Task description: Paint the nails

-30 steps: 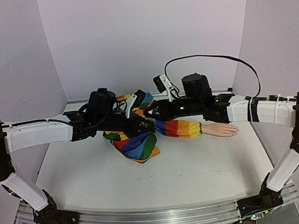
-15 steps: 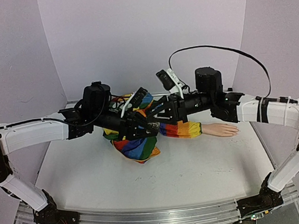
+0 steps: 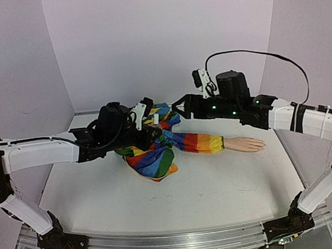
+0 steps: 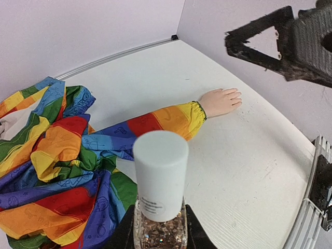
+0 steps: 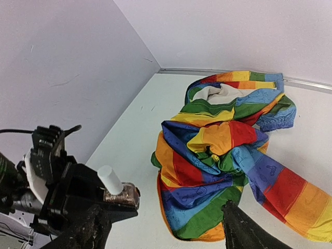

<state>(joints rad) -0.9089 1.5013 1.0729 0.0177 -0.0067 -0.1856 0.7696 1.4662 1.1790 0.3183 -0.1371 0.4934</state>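
A small glitter polish bottle (image 4: 161,181) with a white cap stands upright in my left gripper (image 4: 161,236), which is shut on its glass body. In the top view that gripper (image 3: 150,129) hovers over the bunched rainbow cloth (image 3: 151,158). My right gripper (image 3: 179,107) hangs open above the cloth, a little right of the bottle (image 3: 155,119), with nothing between its fingers (image 5: 85,231). The pale mannequin hand (image 3: 247,145) lies palm down at the end of the rainbow sleeve (image 3: 200,142). Its nails (image 4: 236,96) are too small to make out.
Lilac walls close the table (image 3: 220,196) at the back and both sides. A black cable (image 3: 253,54) arcs above the right arm. The rainbow cloth (image 5: 228,150) spreads across the back middle of the table.
My right gripper has opened and drawn back up and to the right, away from the bottle's cap. The left gripper has kept hold of the bottle and moved slightly to the left.
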